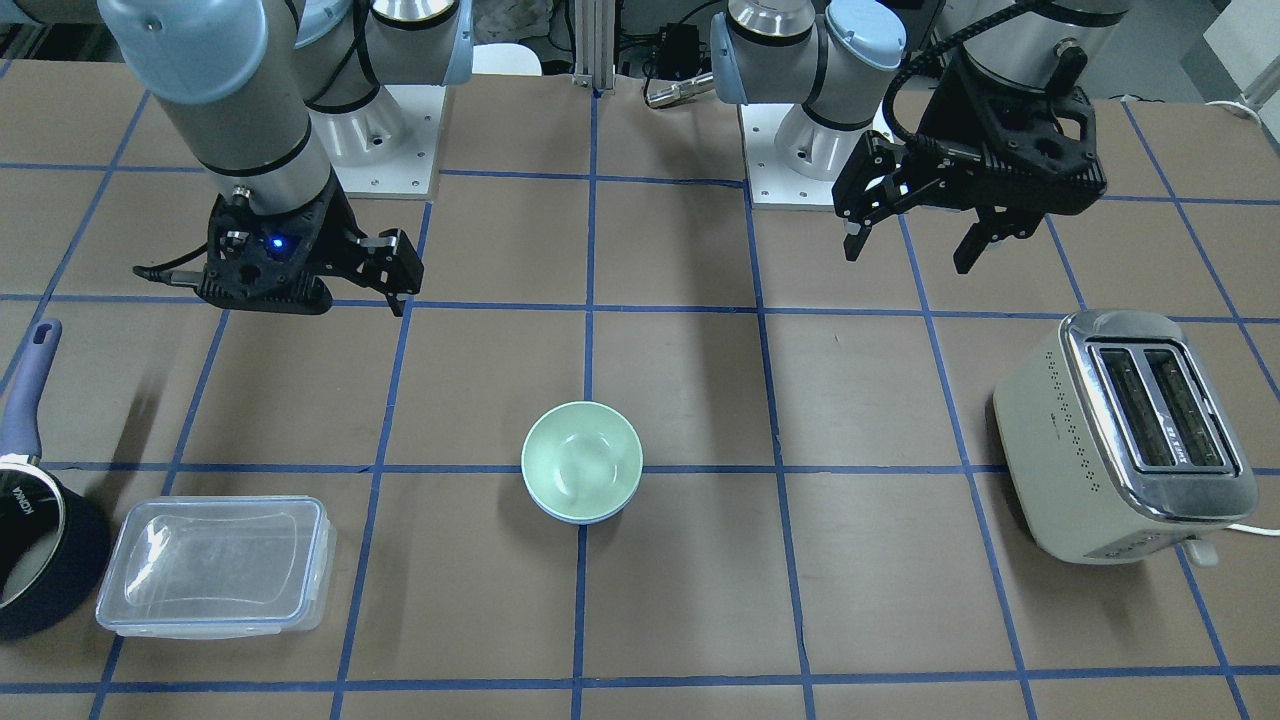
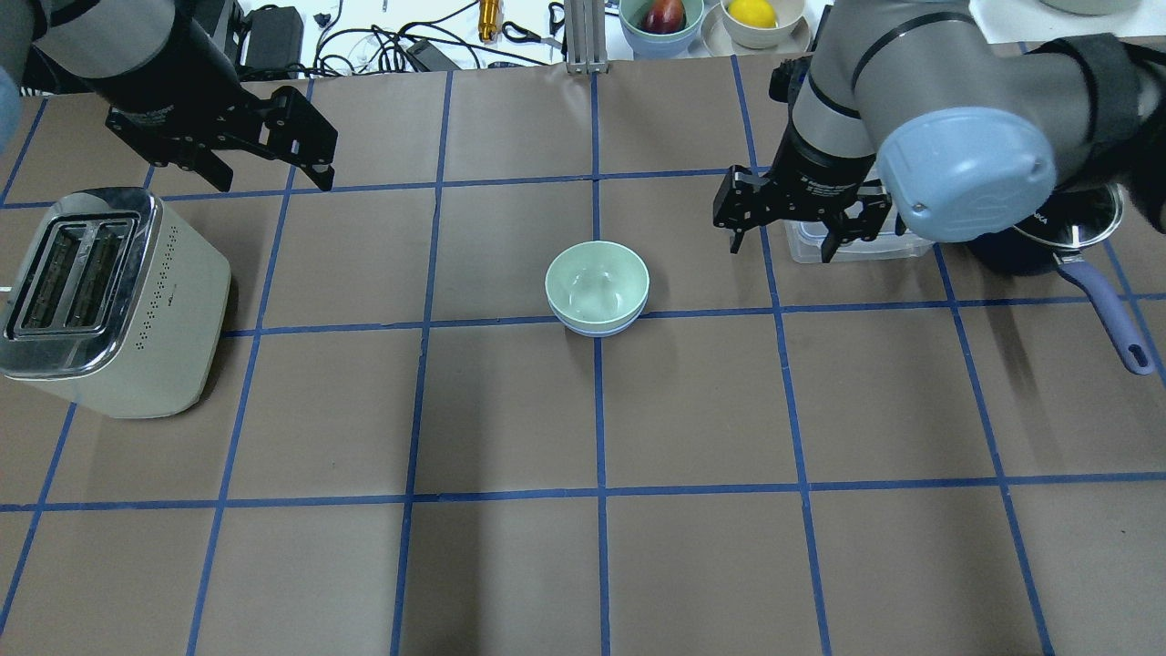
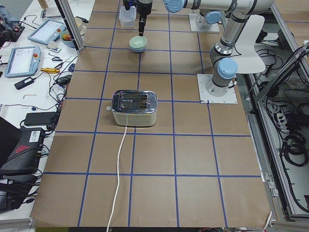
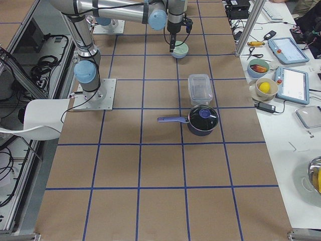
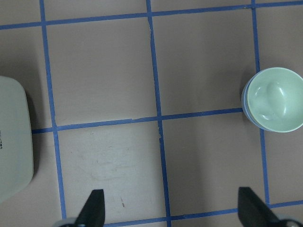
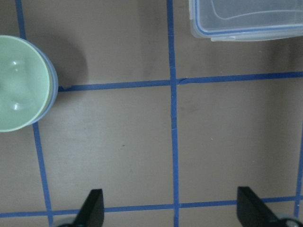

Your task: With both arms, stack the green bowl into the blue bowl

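"Where is the green bowl (image 2: 597,282)?"

"It sits inside the blue bowl (image 1: 580,519), in the middle of the counter (image 2: 510,410). The job looks done."

"And the hands?"

"The left hand (image 2: 273,182) and the right hand (image 2: 781,251) hang high, one on each side. Their fingers are apart and hold nothing, likely so they don't bump the bowls."

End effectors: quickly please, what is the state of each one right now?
Left end effector: open, holding nothing.
Right end effector: open, holding nothing.

Silver-grey arms (image 1: 250,110), light-blue joint caps (image 2: 970,173), black end effectors (image 1: 908,256), blue LED (image 1: 277,241)
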You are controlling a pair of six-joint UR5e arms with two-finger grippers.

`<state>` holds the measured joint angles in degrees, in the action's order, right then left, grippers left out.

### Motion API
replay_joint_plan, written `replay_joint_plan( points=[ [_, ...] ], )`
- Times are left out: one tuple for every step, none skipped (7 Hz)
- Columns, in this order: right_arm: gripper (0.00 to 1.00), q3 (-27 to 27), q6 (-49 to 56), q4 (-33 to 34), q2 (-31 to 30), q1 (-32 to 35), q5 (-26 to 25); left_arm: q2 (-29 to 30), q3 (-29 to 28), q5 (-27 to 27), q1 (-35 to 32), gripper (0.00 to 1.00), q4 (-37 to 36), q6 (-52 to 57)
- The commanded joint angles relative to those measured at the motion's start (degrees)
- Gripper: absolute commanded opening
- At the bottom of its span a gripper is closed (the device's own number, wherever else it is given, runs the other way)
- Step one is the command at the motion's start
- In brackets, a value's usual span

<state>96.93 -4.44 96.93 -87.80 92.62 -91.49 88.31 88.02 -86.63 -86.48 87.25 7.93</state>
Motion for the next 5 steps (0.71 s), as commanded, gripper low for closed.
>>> replay_joint_plan(
  points=[
    [1.00, -0.16, 2.07, -2.01, -1.85, -0.60, -3.00, 0.28, -0.12, -0.12, -0.01, 1.00, -0.06, 0.07],
    [1.00, -0.77, 2.07, -2.01, -2.02, -0.95, -2.91, 0.28, -0.12, -0.12, -0.09, 1.00, -0.06, 0.07],
    [1.00, -2.52, 1.89, -2.18, -2.11, -1.30, -2.82, 0.28, -0.12, -0.12, -0.01, 1.00, -0.06, 0.07],
    [1.00, -3.06, 1.11, -3.14, -2.20, -1.65, -2.56, 0.28, -0.12, -0.03, -0.01, 1.00, -0.06, 0.07],
    [1.00, -4.02, 1.10, -3.24, -2.20, -1.74, -2.55, 0.37, -0.04, -0.03, -0.09, 1.00, -0.06, 0.07]
  ],
)
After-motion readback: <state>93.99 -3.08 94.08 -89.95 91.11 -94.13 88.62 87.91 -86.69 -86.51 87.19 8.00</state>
